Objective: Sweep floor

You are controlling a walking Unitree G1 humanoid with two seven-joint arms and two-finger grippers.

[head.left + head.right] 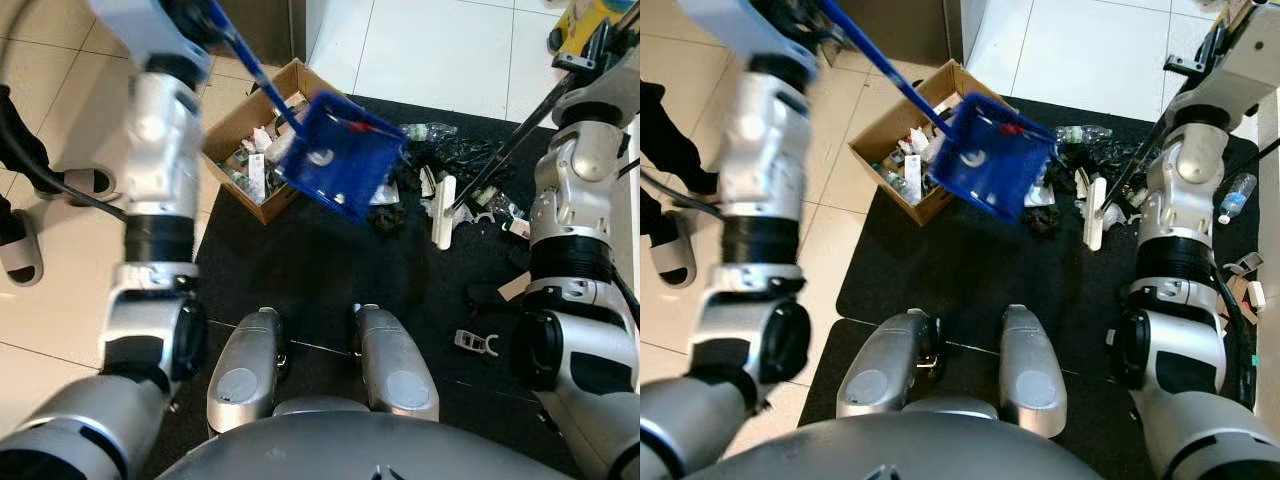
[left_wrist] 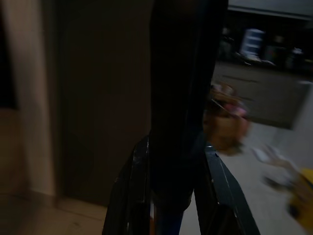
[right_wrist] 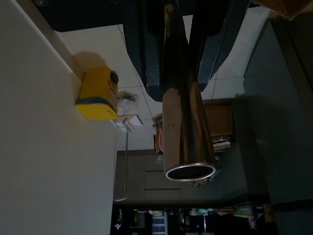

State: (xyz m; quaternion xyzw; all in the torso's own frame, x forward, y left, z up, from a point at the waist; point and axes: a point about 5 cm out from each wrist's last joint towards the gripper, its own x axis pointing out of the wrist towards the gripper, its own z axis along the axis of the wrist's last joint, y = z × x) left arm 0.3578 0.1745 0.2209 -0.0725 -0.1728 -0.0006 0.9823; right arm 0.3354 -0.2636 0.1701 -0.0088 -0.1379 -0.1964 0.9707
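the left gripper (image 2: 168, 196) has its two black fingers clamped on the dark handle of a blue plastic dustpan (image 1: 340, 155), which hangs tilted above one open cardboard box (image 1: 232, 135) holding crumpled wrappers and small bottles. the box sits at the edge of a black mat (image 1: 320, 265), half on pale glossy floor tiles (image 1: 440, 50). the right gripper (image 3: 188, 44) grips, fingers tight on either side, a hollow metal tube that is the broom handle (image 3: 186, 127); the thin dark shaft runs down to a white broom head (image 1: 443, 212) resting among a scatter of dark plastic scraps, a clear bottle and paper bits on the mat's far right part. the mat's near middle, ahead of the robot's two silver knees (image 1: 325, 365), is bare. a person's light grey sandals (image 1: 25, 250) stand on the tiles at the left.
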